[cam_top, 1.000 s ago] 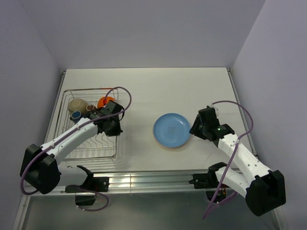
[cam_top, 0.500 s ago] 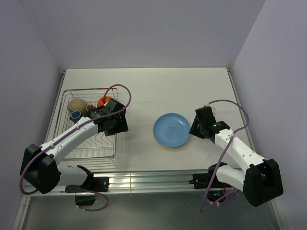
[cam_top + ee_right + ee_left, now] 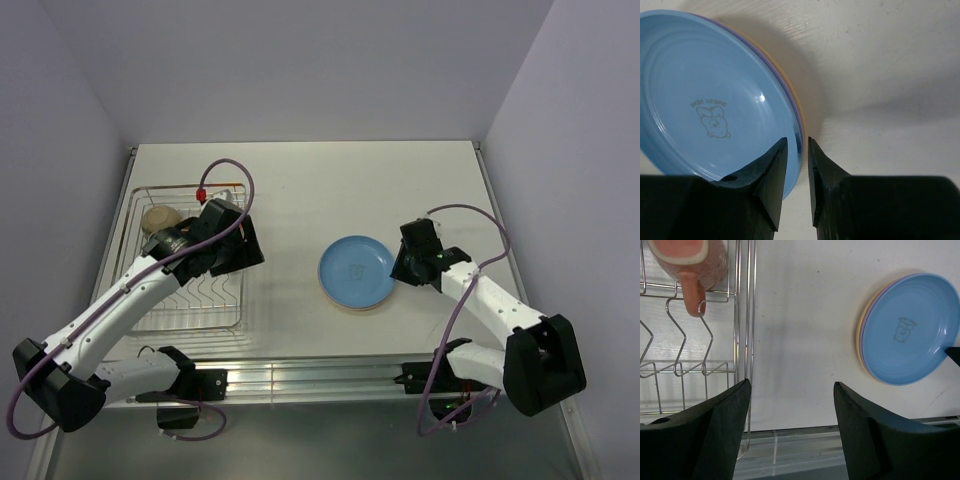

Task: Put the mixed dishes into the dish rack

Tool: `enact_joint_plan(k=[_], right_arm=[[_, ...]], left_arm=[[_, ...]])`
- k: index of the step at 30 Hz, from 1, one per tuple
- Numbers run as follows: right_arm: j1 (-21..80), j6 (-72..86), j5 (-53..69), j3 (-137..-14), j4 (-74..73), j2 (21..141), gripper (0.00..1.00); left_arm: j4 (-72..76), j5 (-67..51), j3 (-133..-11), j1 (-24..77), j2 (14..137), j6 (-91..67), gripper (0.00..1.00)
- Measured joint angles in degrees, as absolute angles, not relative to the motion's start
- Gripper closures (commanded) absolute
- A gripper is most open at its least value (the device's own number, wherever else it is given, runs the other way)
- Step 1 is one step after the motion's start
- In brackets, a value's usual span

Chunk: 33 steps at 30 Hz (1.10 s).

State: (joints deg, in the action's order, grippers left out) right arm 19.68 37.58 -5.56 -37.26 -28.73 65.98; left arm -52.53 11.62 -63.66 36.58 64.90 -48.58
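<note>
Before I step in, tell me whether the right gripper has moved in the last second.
Yes. The right gripper has edged left toward the blue plate, which has stayed put; its fingers now straddle the plate's right rim.

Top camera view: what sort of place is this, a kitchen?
Probably a robot test cell, not a kitchen: bare walls box in a white table, two arms mount on a metal rail, and only a wire dish rack and stacked plates suggest dishes.
</note>
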Motion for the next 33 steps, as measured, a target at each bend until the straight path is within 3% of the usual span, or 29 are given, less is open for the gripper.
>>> enact_joint_plan(k=[10, 13, 16, 24, 33], right_arm=[[20.5, 37.6, -6.0, -37.6, -28.0, 67.7, 0.74], [20.5, 37.6, -6.1, -37.6, -27.4, 68.6, 0.83], [20.5, 37.2, -6.2, -37.6, -27.0, 69.2, 1.0], [21.8, 37.4, -8.4, -39.3, -28.7, 67.7, 1.0], [22.7, 35.9, -9.3, -46.8, -35.4, 58.2, 1.0]], left_arm=[[-54.4, 11.9, -64.3, 38.9, 64.0, -49.9, 0.27], [-55.1, 11.9, -64.7, 39.3, 63.9, -50.3, 0.27], [-55.5, 11.8, -65.6, 39.6, 63.5, -50.4, 0.27], [-55.1, 10.8, -67.5, 40.2, 62.5, -50.5, 0.27], [-48.5, 3.0, -67.0, 40.9, 62.8, -50.7, 0.23]])
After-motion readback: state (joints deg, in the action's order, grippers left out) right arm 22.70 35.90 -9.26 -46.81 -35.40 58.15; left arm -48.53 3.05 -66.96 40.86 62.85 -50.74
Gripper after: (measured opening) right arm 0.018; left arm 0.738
